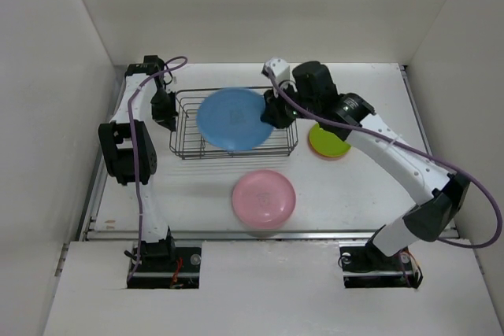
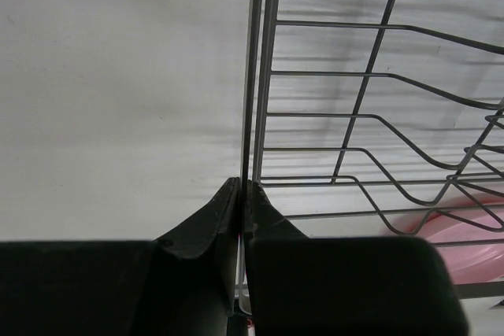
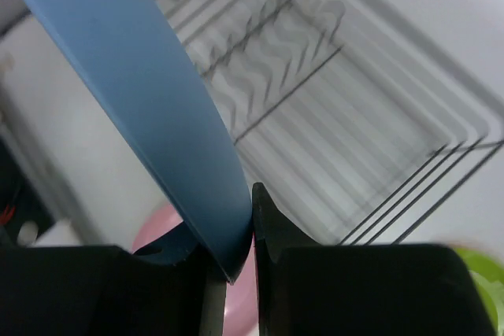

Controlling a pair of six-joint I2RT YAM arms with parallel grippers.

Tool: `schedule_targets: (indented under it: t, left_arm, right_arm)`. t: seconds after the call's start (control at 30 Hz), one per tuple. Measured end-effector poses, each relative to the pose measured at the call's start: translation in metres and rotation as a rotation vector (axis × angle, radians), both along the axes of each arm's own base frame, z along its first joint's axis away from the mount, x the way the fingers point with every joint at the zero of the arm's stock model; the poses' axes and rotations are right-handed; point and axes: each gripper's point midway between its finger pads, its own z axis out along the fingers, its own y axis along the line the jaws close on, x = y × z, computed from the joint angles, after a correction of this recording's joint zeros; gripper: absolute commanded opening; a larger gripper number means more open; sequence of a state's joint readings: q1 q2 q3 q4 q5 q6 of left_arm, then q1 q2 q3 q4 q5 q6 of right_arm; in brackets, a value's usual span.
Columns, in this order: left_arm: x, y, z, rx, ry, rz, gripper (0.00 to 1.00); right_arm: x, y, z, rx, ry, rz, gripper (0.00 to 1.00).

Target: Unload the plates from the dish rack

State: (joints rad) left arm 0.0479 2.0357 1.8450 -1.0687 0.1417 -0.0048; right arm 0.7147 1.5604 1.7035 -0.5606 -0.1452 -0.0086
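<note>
Because the right arm reaches across it, we see only part of the small lime green round plastic plate [image 1: 324, 141]. It lies just right of the rectangular dark wire dish rack [image 1: 183, 145], on a small orange round plastic plate [image 1: 337, 155] whose rim alone peeks out beneath it. The right gripper [image 3: 250, 194] is mostly lost under its own wrist in the top view. From the wrist camera we find its jaws pinched narrow on the rim of the large light blue round plastic plate [image 1: 232, 120], one finger on each face. That plate hangs over the middle and right part of the rack, its broad face turned mostly upward toward the overhead camera. We cannot tell whether its lower edge touches the wires. The rack's long axis runs left to right across the white table [image 1: 370, 202]. At the rack's left end, the left gripper [image 2: 241, 186] has its jaws nearly together, with the thin top wire of the rack's end wall between the fingertips. A large pink round plastic plate [image 1: 264, 198] lies flat on the table just in front of the rack, and we find it cut off in both wrist views and blurred in the right one.
</note>
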Motion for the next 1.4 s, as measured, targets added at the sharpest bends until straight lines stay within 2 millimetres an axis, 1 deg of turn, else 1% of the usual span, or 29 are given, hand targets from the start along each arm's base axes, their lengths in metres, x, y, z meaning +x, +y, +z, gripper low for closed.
schedule_targets:
  t: [0.07, 0.13, 0.23, 0.3, 0.33, 0.37, 0.4, 0.43, 0.47, 0.53, 0.6, 0.7, 0.73, 0.77, 0.83, 0.87, 0.9, 0.93, 1.0, 1.03, 1.07, 1.13, 1.17, 1.2, 1.23, 1.27, 1.3, 1.33, 1.4]
  left_arm:
    - [0.000, 0.000, 0.000, 0.000, 0.003, 0.001, 0.00]
    - [0.001, 0.000, 0.000, 0.000, 0.003, 0.001, 0.00]
    - [0.001, 0.001, 0.000, 0.000, 0.004, 0.002, 0.00]
    - [0.001, 0.001, 0.000, -0.002, 0.004, 0.002, 0.00]
    - [0.001, 0.001, 0.000, -0.003, 0.004, 0.003, 0.00]
    - [0.001, 0.001, 0.000, -0.003, 0.004, 0.002, 0.00]
    - [0.001, 0.000, 0.000, -0.003, 0.004, 0.002, 0.00]
    - [0.001, 0.001, 0.000, -0.003, 0.004, 0.003, 0.00]
    - [0.001, 0.001, 0.000, -0.003, 0.004, 0.003, 0.00]
    - [0.001, 0.001, 0.000, -0.003, 0.004, 0.003, 0.00]
    - [0.001, 0.001, 0.000, -0.003, 0.004, 0.003, 0.00]
    - [0.001, 0.001, 0.000, -0.003, 0.004, 0.003, 0.02]
    - [0.001, 0.001, 0.000, -0.003, 0.004, 0.003, 0.05]
    - [0.001, 0.001, 0.000, -0.002, 0.004, 0.005, 0.05]
    - [0.001, 0.001, 0.000, -0.002, 0.005, 0.013, 0.08]
    - [0.001, 0.002, 0.000, -0.002, 0.005, 0.017, 0.10]
    - [0.001, 0.002, 0.000, -0.001, 0.004, 0.019, 0.18]
    - [0.001, 0.003, 0.000, 0.005, 0.004, 0.021, 0.22]
    - [0.003, 0.006, 0.000, 0.018, 0.000, 0.030, 0.28]
    - [0.003, 0.009, 0.001, 0.027, -0.003, 0.034, 0.40]
    - [0.003, 0.011, 0.002, 0.038, -0.007, 0.036, 0.49]
    - [0.004, 0.016, 0.008, 0.056, -0.027, 0.041, 0.69]
    - [0.005, 0.018, 0.013, 0.067, -0.047, 0.050, 0.87]
    - [0.007, 0.022, 0.022, 0.081, -0.074, 0.056, 0.97]
    - [0.009, 0.025, 0.033, 0.099, -0.113, 0.067, 1.00]
    - [0.011, 0.030, 0.047, 0.118, -0.159, 0.084, 1.00]
    - [0.013, 0.036, 0.062, 0.147, -0.207, 0.106, 1.00]
    - [0.013, 0.043, 0.078, 0.180, -0.257, 0.131, 1.00]
    - [0.012, 0.062, 0.115, 0.255, -0.366, 0.200, 1.00]
  right_arm:
    - [-0.030, -0.005, -0.039, -0.059, 0.125, 0.087, 0.00]
    - [-0.061, -0.012, -0.084, -0.126, 0.270, 0.157, 0.00]
    - [-0.103, -0.031, -0.154, -0.244, 0.495, 0.194, 0.00]
    - [-0.125, -0.046, -0.190, -0.322, 0.618, 0.189, 0.09]
    - [-0.134, -0.052, -0.203, -0.355, 0.663, 0.184, 0.11]
    - [-0.140, -0.058, -0.213, -0.383, 0.702, 0.170, 0.23]
    - [-0.143, -0.062, -0.220, -0.402, 0.722, 0.155, 0.30]
    - [-0.144, -0.065, -0.226, -0.419, 0.733, 0.135, 0.34]
    - [-0.143, -0.067, -0.228, -0.426, 0.736, 0.116, 0.49]
    - [-0.138, -0.068, -0.229, -0.430, 0.725, 0.079, 0.64]
    - [-0.132, -0.069, -0.229, -0.434, 0.710, 0.048, 0.73]
    - [-0.124, -0.074, -0.229, -0.455, 0.681, 0.004, 0.76]
    - [-0.121, -0.075, -0.227, -0.462, 0.670, -0.012, 0.85]
    - [-0.117, -0.077, -0.225, -0.466, 0.657, -0.031, 0.89]
    - [-0.109, -0.079, -0.215, -0.469, 0.616, -0.061, 1.00]
    - [-0.105, -0.081, -0.208, -0.466, 0.590, -0.083, 1.00]
    - [-0.099, -0.083, -0.198, -0.460, 0.554, -0.108, 1.00]
    - [-0.092, -0.085, -0.186, -0.446, 0.517, -0.138, 1.00]
    - [-0.075, -0.093, -0.153, -0.397, 0.419, -0.249, 1.00]
    - [-0.063, -0.102, -0.133, -0.371, 0.357, -0.333, 1.00]
    - [-0.051, -0.113, -0.109, -0.326, 0.297, -0.437, 1.00]
    - [-0.026, -0.155, -0.064, -0.240, 0.167, -0.695, 1.00]
    - [-0.018, -0.184, -0.043, -0.196, 0.100, -0.845, 1.00]
    - [-0.015, -0.221, -0.021, -0.156, 0.026, -1.009, 1.00]
    - [-0.016, -0.254, -0.003, -0.127, -0.042, -1.153, 1.00]
    - [-0.023, -0.289, 0.013, -0.104, -0.118, -1.306, 1.00]
    - [-0.035, -0.319, 0.027, -0.086, -0.183, -1.434, 1.00]
    - [-0.049, -0.343, 0.038, -0.067, -0.237, -1.540, 1.00]
    - [-0.080, -0.376, 0.057, -0.018, -0.329, -1.693, 1.00]
